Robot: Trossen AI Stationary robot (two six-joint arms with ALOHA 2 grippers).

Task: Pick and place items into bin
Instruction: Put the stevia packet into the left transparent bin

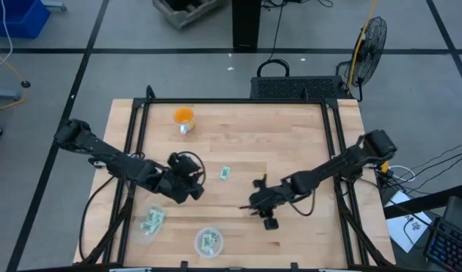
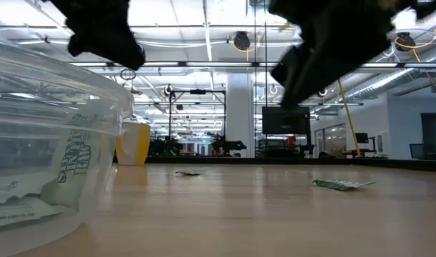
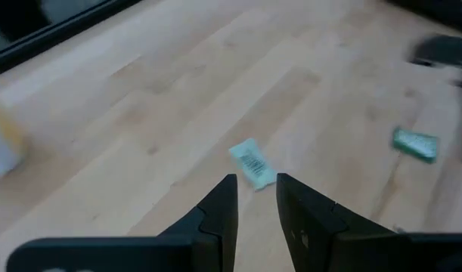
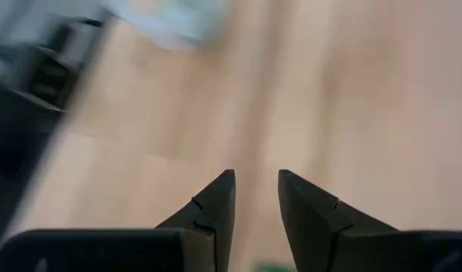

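Observation:
A pale green and white packet [image 1: 224, 173] lies flat on the table between the two arms; in the left wrist view this packet [image 3: 252, 163] sits just beyond my left gripper [image 3: 255, 185], which is open and hovers above the wood. A second green packet [image 3: 416, 143] lies flat under my right arm and also shows in the low view [image 2: 342, 184]. My right gripper [image 1: 261, 202] is open and holds nothing [image 4: 256, 181]; a green sliver [image 4: 272, 267] shows between its fingers. A clear container of packets [image 1: 151, 221] lies near the left front. The clear round bin [image 1: 209, 242] holds several packets.
A yellow and white mug stands near the far left of the table. Black frame rails [image 1: 132, 151] run along both sides of the table. The bin wall [image 2: 53, 143] fills the low view's left. Bare wood lies between the arms.

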